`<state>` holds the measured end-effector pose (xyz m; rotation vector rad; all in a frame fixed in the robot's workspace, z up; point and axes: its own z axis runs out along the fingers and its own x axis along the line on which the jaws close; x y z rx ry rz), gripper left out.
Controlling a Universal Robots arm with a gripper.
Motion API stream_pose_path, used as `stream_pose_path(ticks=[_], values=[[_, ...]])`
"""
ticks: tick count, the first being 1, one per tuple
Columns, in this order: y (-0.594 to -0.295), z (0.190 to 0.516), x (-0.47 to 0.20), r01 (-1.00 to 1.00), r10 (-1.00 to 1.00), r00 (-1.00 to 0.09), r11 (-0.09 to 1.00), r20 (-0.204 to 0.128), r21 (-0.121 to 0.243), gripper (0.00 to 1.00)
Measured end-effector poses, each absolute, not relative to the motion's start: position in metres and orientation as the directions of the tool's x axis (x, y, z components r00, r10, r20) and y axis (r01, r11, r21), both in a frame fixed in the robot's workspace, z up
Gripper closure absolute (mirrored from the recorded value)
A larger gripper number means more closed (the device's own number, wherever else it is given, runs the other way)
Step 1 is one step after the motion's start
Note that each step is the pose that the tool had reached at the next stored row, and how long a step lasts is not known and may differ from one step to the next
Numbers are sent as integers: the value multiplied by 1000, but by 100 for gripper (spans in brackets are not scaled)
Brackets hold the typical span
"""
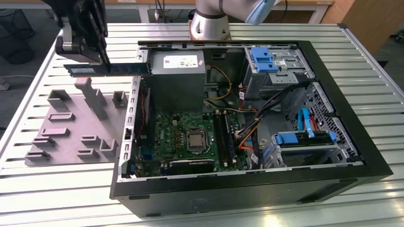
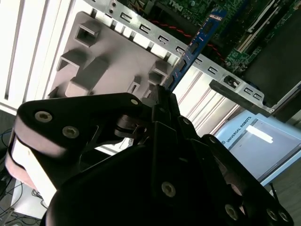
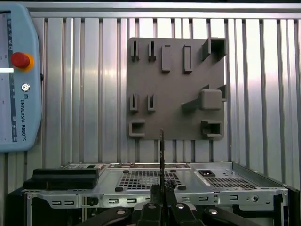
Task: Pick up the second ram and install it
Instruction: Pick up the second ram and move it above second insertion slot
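Holding the second ram [image 1: 126, 69] aloft beside the case [image 1: 252, 191] | gripper [image 1: 104, 65] fingers clenched across its faces | you likely carry a light, stiff, fragile board: spare its contact edge.

Silver-grey arm [image 1: 208, 23], pale blue joint cap [image 1: 260, 10], matte black gripper [image 2: 162, 94] of hinged links [image 2: 94, 106], round silver screws [image 2: 70, 132] in them

Open air lies above the grey plastic fixture plate [image 1: 73, 125]; the board's far end reaches over the open black case's metal side wall [image 1: 134, 118], and the case is open from above.
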<state>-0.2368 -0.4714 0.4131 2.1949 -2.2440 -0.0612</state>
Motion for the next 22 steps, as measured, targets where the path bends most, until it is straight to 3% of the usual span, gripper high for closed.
stream_pose_path(ticks=[22], values=[[-471,413,-214,-999,-999,-23,22,-26,29,86]])
